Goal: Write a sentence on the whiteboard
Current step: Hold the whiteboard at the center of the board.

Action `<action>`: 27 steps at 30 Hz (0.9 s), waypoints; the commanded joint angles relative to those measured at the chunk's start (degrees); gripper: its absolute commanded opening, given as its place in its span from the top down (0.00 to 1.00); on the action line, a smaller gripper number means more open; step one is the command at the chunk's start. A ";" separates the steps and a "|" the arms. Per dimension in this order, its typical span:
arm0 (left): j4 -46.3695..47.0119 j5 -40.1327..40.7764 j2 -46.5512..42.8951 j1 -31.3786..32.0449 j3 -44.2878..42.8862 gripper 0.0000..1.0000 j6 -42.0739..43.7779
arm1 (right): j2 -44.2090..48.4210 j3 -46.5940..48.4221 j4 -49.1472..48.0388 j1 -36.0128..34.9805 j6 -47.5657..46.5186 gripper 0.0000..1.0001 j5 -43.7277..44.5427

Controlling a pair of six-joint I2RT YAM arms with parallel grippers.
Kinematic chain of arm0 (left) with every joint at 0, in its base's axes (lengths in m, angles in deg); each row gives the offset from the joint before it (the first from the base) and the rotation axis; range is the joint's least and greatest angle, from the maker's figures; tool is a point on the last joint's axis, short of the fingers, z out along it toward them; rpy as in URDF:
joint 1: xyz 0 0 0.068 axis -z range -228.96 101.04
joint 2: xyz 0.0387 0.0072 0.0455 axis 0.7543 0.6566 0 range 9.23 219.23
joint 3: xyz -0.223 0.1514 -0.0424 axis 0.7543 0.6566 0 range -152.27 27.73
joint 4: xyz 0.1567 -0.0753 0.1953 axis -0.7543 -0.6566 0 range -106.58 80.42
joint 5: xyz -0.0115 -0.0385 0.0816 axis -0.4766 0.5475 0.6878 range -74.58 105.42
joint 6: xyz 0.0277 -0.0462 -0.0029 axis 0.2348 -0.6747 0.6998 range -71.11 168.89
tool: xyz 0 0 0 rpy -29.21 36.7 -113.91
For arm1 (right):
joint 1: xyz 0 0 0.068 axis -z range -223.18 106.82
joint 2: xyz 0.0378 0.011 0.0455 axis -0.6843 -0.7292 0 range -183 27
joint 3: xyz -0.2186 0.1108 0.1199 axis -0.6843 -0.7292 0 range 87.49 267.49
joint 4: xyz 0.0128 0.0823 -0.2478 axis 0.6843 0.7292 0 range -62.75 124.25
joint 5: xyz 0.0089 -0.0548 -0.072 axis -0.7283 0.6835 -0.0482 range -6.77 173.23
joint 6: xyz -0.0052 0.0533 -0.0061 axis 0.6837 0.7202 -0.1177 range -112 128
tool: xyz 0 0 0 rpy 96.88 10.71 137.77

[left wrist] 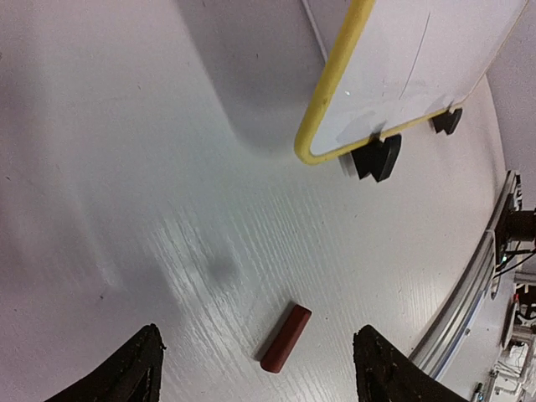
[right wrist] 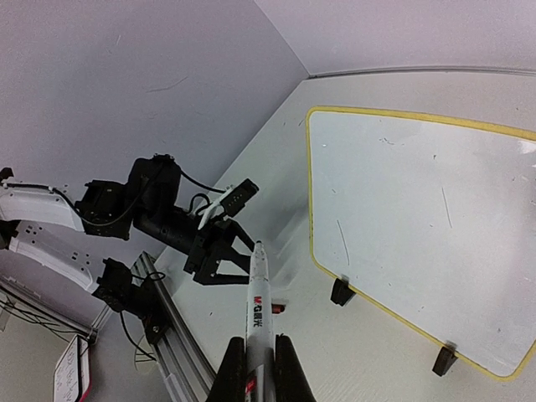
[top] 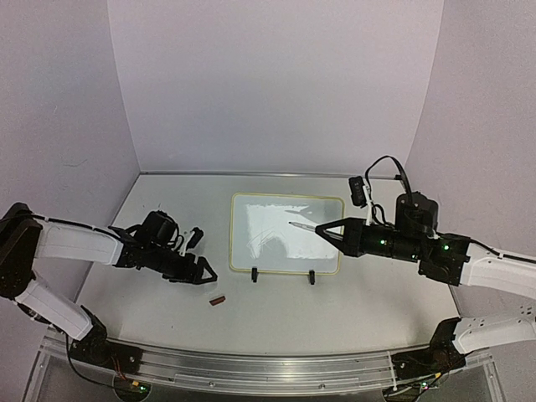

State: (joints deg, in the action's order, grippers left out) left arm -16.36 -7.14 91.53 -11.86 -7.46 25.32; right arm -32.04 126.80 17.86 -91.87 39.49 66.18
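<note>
Left fingers (left wrist: 138, 368) are spread wide over a red cap (left wrist: 285, 337) on the counter (top: 335, 318). Right fingers (right wrist: 289, 373) clench a marker (right wrist: 257, 310) near the whiteboard (top: 276, 243).

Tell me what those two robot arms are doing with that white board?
The right gripper is shut on a marker with its cap off, its tip pointing toward the whiteboard, which is propped up on the table. Nothing is written on it yet. The left gripper hangs open over a small red cap lying on the table, not holding anything.
</note>
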 commanded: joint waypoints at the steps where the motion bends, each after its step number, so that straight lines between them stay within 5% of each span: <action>1: 4.04 -5.35 -4.61 -5.40 0.28 0.22 -0.72 | 1.33 0.68 -1.50 -0.51 -0.49 1.00 1.20; 12: 19.01 -23.83 2.99 -14.41 -7.91 0.22 5.02 | 1.77 0.06 -1.83 -1.14 -0.28 1.00 1.59; 19: 18.30 -28.21 14.41 -15.21 -20.50 0.24 11.15 | 1.97 -0.29 -2.30 -1.56 0.19 1.00 2.25; 27: 21.91 -35.56 25.12 -15.21 -30.91 0.39 10.49 | 1.55 -0.21 -2.30 -2.04 0.65 1.00 3.18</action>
State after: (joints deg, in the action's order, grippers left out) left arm 1.94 -37.02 113.43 -27.12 -33.29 34.54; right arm -31.17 126.69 17.40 -93.44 39.73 67.99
